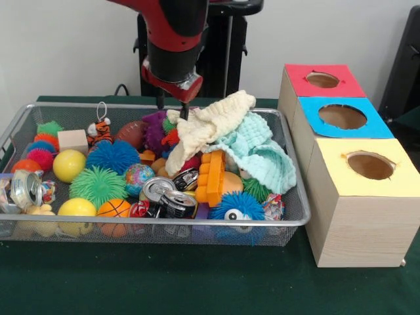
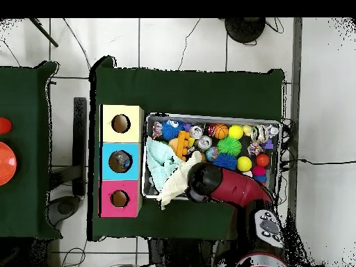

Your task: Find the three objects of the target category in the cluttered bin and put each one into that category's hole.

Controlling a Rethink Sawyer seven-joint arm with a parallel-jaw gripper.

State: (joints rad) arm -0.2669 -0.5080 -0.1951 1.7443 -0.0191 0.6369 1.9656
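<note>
A wire bin (image 1: 298, 220) holds a heap of toys, cans and cloths. My gripper (image 1: 172, 106) hangs open over the bin's far side, above a purple spiky toy (image 1: 154, 129). Its right finger (image 1: 184, 110) sits at the left edge of a bunched cream cloth (image 1: 210, 125). A mint cloth (image 1: 262, 154) lies beside and partly under the cream one. In the overhead view the arm's head (image 2: 200, 181) hides the gripper, and the cream cloth (image 2: 175, 184) hangs over the bin's rim. Three boxes with holes stand next to the bin: red (image 1: 298, 73), blue (image 1: 312, 105), yellow (image 1: 335, 180).
Drink cans (image 1: 164, 197), an orange brick toy (image 1: 211, 176), a football (image 1: 131, 133), a tiger figure (image 1: 100, 131), a wooden block (image 1: 72, 140), yellow balls (image 1: 68, 165) and several spiky balls (image 1: 113, 156) crowd the bin. Green cloth (image 1: 197, 282) covers the table.
</note>
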